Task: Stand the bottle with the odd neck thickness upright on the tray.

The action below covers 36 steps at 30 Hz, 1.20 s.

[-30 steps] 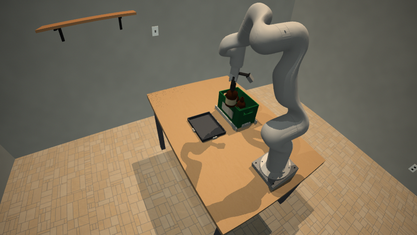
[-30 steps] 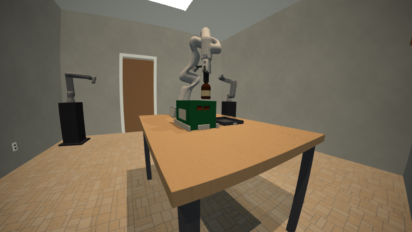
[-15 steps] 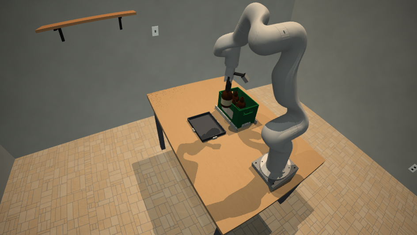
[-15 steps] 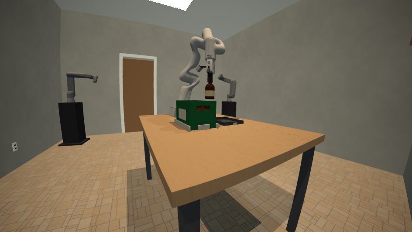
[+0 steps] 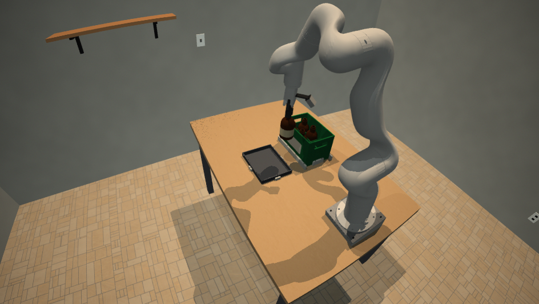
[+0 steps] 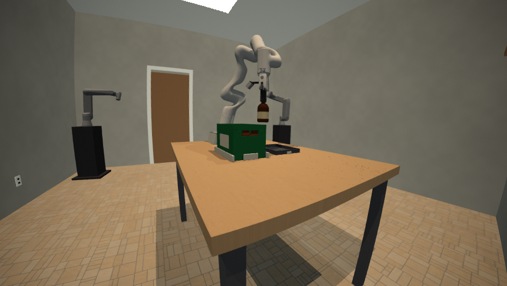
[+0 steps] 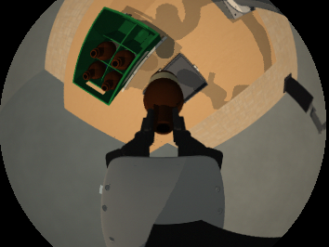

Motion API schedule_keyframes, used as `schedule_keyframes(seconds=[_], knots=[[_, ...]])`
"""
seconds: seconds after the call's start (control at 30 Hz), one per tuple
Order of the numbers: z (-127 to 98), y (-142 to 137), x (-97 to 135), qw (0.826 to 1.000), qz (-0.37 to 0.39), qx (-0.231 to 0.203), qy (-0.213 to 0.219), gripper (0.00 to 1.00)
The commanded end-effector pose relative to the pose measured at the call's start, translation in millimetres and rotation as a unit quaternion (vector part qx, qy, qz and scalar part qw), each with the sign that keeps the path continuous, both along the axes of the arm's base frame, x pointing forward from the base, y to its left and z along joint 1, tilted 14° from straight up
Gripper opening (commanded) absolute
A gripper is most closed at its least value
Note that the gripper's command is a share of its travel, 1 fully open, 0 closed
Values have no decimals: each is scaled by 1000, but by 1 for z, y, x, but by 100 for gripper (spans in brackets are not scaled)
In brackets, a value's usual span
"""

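My gripper is shut on the neck of a brown bottle with a white label. The bottle hangs upright in the air, above the crate's rim, at the crate's edge toward the tray; it also shows in the exterior view and in the wrist view. The green crate stands on the table and holds several brown bottles upright in its cells. The dark flat tray lies on the table beside the crate and holds nothing.
The arm's base is bolted at the table's near right end. Two other arms on black pedestals stand on the floor away from the table. A door is in the far wall.
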<state>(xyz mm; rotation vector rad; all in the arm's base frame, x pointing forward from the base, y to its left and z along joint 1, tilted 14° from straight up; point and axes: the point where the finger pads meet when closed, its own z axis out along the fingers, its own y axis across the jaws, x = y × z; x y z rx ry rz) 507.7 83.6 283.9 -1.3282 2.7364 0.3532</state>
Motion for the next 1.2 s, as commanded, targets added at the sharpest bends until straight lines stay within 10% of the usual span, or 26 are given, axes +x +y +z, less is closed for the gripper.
schedule_keyframes(seconds=[0.0,1.17], knots=[[3,10,3,1000,0,0,-1,0],[17,68,13,1000,0,0,-1,0]])
